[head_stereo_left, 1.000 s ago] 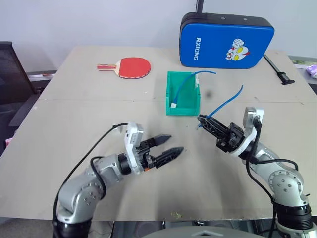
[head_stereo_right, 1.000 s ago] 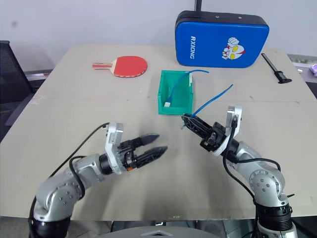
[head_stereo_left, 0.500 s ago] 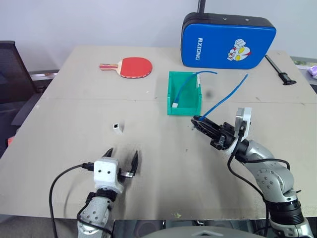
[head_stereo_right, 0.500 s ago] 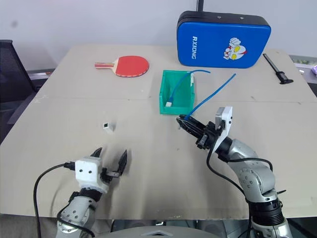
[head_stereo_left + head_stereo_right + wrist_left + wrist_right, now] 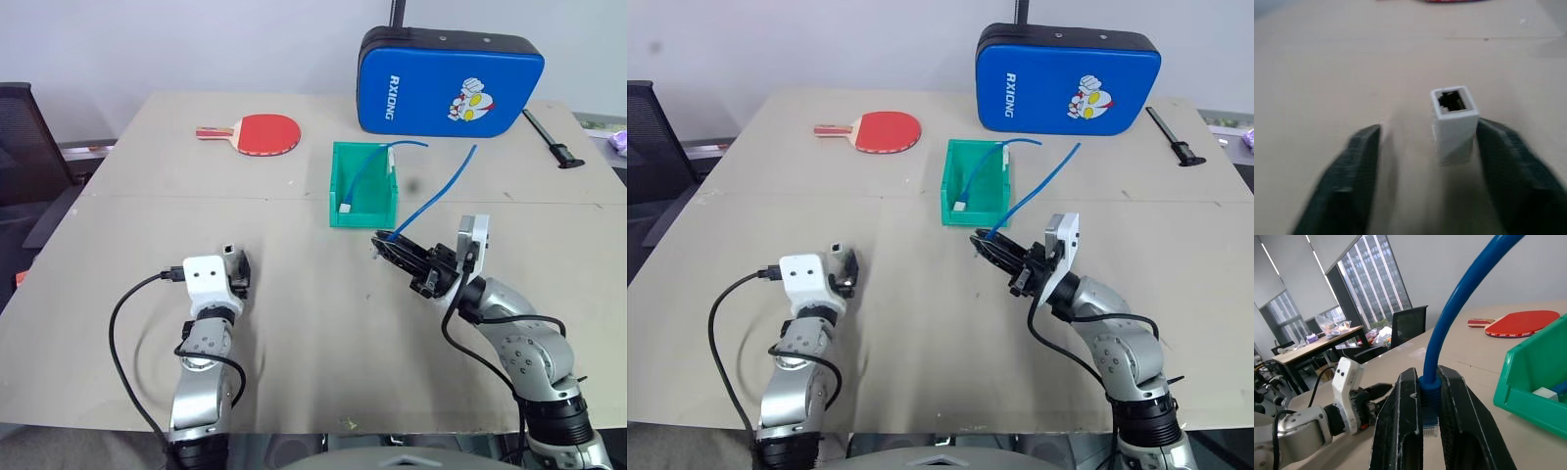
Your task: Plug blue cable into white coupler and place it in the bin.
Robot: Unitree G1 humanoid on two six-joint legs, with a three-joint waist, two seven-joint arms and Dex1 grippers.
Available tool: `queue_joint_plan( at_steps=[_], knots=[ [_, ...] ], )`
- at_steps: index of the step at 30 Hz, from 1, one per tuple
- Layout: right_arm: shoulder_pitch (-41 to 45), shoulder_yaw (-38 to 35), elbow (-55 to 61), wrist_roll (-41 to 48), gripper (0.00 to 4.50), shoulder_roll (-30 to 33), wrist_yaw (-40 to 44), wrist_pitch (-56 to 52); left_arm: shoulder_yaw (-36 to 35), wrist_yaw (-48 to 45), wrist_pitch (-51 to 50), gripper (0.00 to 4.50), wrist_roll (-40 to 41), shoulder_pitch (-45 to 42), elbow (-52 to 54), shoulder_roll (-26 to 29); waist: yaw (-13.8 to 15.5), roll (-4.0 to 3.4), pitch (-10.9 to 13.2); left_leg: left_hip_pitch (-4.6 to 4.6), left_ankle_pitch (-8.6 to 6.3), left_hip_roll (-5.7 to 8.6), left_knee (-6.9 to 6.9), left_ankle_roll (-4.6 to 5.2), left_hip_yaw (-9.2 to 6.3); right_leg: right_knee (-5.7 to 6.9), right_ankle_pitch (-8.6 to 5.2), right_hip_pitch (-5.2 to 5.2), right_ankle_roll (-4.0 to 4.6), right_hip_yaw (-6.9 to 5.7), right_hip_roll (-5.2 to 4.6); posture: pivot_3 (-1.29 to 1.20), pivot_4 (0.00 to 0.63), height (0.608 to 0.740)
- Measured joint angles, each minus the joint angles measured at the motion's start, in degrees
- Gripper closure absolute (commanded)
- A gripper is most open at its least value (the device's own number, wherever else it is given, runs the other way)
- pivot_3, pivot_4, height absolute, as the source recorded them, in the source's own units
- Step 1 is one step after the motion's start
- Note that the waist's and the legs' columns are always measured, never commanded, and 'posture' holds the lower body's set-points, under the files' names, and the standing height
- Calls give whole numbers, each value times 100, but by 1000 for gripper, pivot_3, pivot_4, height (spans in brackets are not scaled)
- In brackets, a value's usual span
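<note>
The white coupler (image 5: 1454, 122) stands upright on the table with its dark socket facing up. It sits between the fingers of my left gripper (image 5: 1427, 129): one finger (image 5: 1498, 152) touches it, the other (image 5: 1359, 156) stands off with a gap. From the head, the left gripper (image 5: 235, 266) is at the table's near left. My right gripper (image 5: 387, 243) is shut on the blue cable (image 5: 441, 191) just behind its plug (image 5: 1429, 428), raised in front of the green bin (image 5: 338, 186). The cable's free end arcs up and back to the right.
Inside the bin lies a second blue cable with a white block (image 5: 346, 207). At the back of the table stand a blue padded case (image 5: 451, 80) and a red paddle (image 5: 265, 132). A black tool (image 5: 551, 135) lies far right. A dark chair (image 5: 20, 147) stands off the table's left.
My left arm swung left and forward to the coupler, and its fingers narrowed around it. My right gripper keeps its hold on the cable and has hardly moved.
</note>
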State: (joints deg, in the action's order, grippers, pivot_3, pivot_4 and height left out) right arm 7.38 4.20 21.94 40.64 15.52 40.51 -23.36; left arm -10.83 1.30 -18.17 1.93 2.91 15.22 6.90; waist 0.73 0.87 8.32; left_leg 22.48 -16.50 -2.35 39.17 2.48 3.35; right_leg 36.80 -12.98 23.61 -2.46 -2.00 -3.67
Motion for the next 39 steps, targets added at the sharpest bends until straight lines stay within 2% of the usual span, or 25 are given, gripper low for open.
queue_joint_plan(
  at_steps=[1, 3, 4, 8, 12, 15, 20, 26, 39],
  knots=[
    [-21, -1, 2, -4, 4500, -8, -4, 1, -17, -4, -262, 3240, 49, -48, 79, 17, 1, 0, 0, -4, 0, 0, 0, 0, 0, 0, 0, -4, 0, 0, 0, 0, 150, 728],
    [-52, 0, 2, -17, 4500, -16, -11, 2, -71, -8, -713, 4030, 148, -118, 244, 33, -3, -1, 0, -7, 0, 0, 0, 0, 0, 0, 0, -6, 1, 2, 1, 0, 150, 728],
    [-64, 2, 2, -30, 4500, -18, -15, 4, -80, -8, -883, 4200, 163, -138, 325, 40, -2, 0, -1, -7, 0, 0, 0, 0, 1, 0, -1, -6, 1, 4, 1, 0, 150, 728],
    [-67, 9, 2, -131, 4500, -26, -17, 25, -34, -37, -1217, 4200, 163, -128, 536, 58, -2, -1, -1, -6, 0, 1, 0, 0, 4, -1, -1, -5, 0, 8, 0, 0, 150, 728],
    [-7, 64, 2, -235, 4500, -46, -40, 37, 176, -489, -931, 4200, 241, -42, 533, 147, 23, -1, 0, 3, 0, 3, -1, -1, 1, -5, -7, -3, 12, 3, -3, 0, 150, 728],
    [159, 214, -3, -465, 4500, -71, -55, 142, 902, -1276, -570, 4200, 373, -73, 465, 310, 19, 0, 1, 11, 0, 8, 3, -1, 1, -8, -14, 0, 24, 4, -8, 0, 150, 728],
    [587, 637, -612, -1463, 4500, -52, -51, 732, 2024, -2315, 28, 4200, 402, -618, 228, 474, -12, 1, 2, 9, 0, 11, 2, -1, 7, -8, -13, 4, 22, 7, 4, 0, 150, 728],
    [899, 785, -1259, -2356, 4500, -342, -600, 1005, 2482, -2779, 226, 4200, 374, -871, -221, 573, -8, -1, 3, 11, 0, 9, -2, -2, 7, -5, -1, 10, 2, 7, 17, 0, 150, 728],
    [848, 1035, -1055, -2912, 4500, -369, -1142, 226, 2661, -3220, 7, 4200, 384, -1195, -694, 735, -5, -2, 2, 11, 0, 8, 0, -1, 4, -4, -1, 9, 0, 8, 10, 0, 150, 728]
  ],
)
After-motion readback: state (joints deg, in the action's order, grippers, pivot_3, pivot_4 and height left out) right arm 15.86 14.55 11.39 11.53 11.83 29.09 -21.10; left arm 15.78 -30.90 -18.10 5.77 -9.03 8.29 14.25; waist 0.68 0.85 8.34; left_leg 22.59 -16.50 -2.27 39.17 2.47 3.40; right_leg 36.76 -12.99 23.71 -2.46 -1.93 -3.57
